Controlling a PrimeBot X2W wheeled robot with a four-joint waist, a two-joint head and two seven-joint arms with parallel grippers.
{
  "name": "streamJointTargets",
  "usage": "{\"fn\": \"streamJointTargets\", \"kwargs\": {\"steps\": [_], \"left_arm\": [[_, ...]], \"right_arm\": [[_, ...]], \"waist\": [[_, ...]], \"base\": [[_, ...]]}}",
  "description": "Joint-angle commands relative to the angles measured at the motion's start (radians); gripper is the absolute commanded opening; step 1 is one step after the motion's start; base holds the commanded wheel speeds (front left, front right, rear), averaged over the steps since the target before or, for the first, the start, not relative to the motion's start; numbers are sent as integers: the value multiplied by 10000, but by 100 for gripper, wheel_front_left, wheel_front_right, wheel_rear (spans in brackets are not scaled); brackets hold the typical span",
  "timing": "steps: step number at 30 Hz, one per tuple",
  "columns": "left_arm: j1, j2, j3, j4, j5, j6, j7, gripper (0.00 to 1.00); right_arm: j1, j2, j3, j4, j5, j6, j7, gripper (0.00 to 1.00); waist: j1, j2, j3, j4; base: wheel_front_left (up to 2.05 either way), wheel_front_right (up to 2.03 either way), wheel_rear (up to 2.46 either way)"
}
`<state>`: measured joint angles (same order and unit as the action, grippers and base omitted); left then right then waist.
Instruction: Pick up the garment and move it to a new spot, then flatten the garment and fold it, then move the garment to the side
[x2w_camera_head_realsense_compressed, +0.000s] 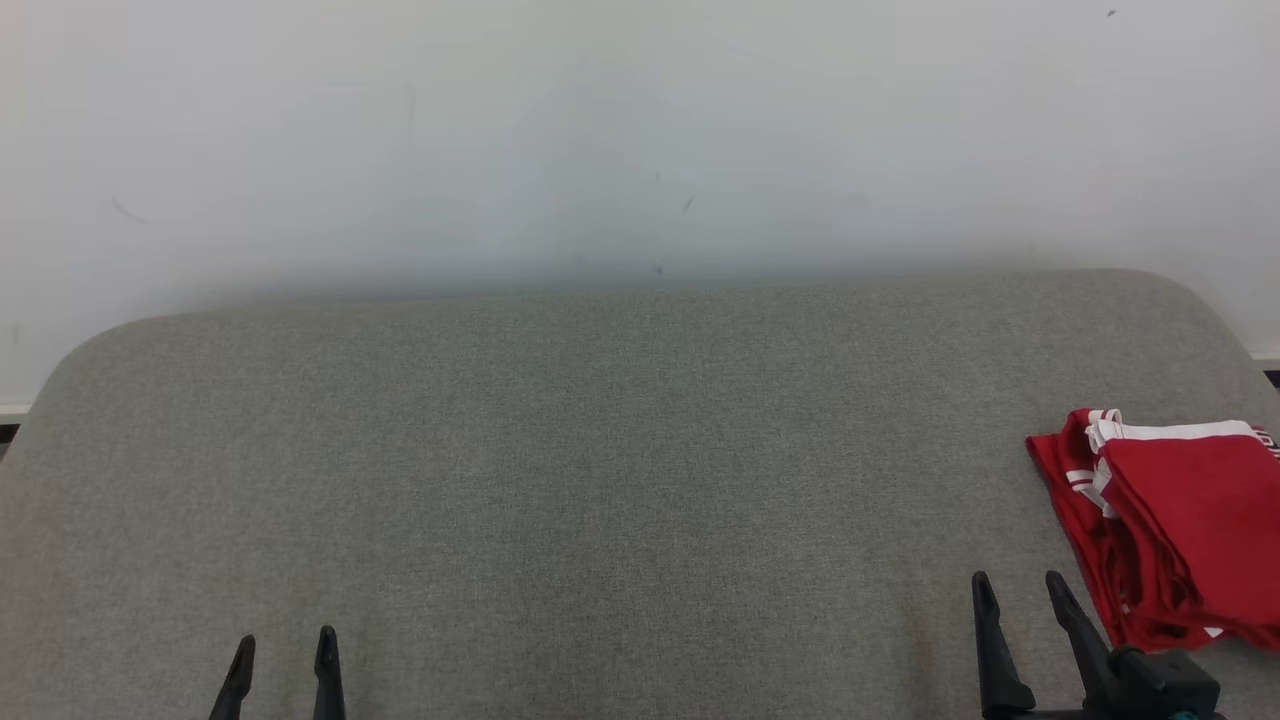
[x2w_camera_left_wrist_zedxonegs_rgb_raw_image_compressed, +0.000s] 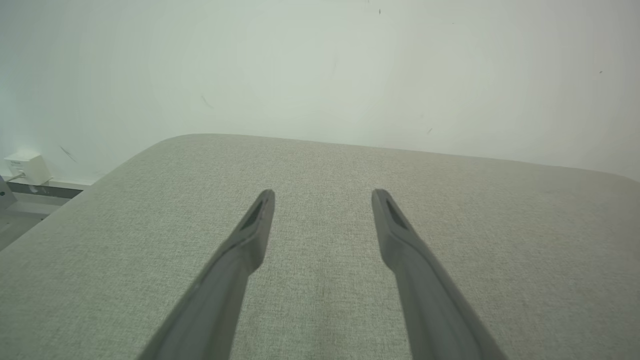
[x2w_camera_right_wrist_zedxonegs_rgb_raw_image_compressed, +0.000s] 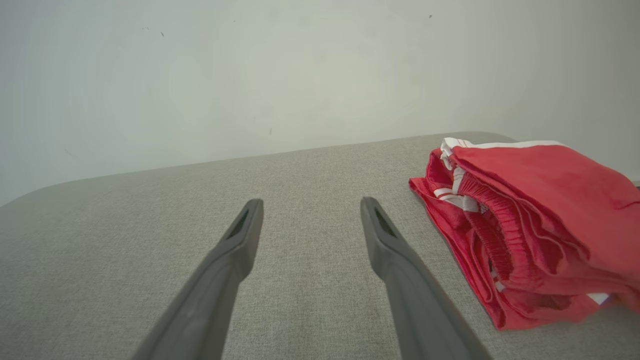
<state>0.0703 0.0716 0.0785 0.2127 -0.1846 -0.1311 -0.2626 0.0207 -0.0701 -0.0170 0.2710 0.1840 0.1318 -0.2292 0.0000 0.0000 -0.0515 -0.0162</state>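
The right pincer (x2w_camera_head_realsense_compressed: 1018, 580) has its fingers apart with nothing between them, over a grey woven pad (x2w_camera_head_realsense_compressed: 600, 450). The left pincer (x2w_camera_head_realsense_compressed: 286, 637) also stands apart and empty, well away from the garment (x2w_camera_head_realsense_compressed: 1180, 520). The garment is a folded red bundle with white stripes, lying on the pad just right of the right pincer, clear of its fingers. Its long axis runs roughly parallel to those fingers. The gathered elastic waistband (x2w_camera_right_wrist_zedxonegs_rgb_raw_image_compressed: 492, 220) faces the pincer. The cloth is rumpled and layered.
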Motion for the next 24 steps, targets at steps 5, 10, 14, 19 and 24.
{"fn": "streamJointTargets", "kwargs": {"steps": [5, 10, 14, 19, 24], "left_arm": [[-98, 39, 41, 11, -67, 10, -24, 100], [-58, 45, 63, 39, -24, 10, -24, 100], [-36, 25, 82, 46, -27, 10, -24, 100], [101, -42, 33, 215, -17, -8, 8, 0], [291, -107, -20, 676, -31, -8, 48, 0]], "right_arm": [[-61, 50, 40, 37, 5, -25, -62, 100], [-86, 72, 73, 83, 38, -26, -84, 100], [-74, 66, 111, 101, 50, -26, -90, 100], [75, 46, 121, 274, 2, 0, 4, 0], [360, 63, 127, 742, 16, 0, 19, 0]], "waist": [[0, 0, -14, -2], [0, 0, -35, -17], [0, 0, -44, -29], [0, 0, -46, -39], [0, 0, -45, -39]], "base": [[0, 0, 0], [0, 0, 0], [0, 0, 0], [0, 0, 0], [0, 0, 0]]}}
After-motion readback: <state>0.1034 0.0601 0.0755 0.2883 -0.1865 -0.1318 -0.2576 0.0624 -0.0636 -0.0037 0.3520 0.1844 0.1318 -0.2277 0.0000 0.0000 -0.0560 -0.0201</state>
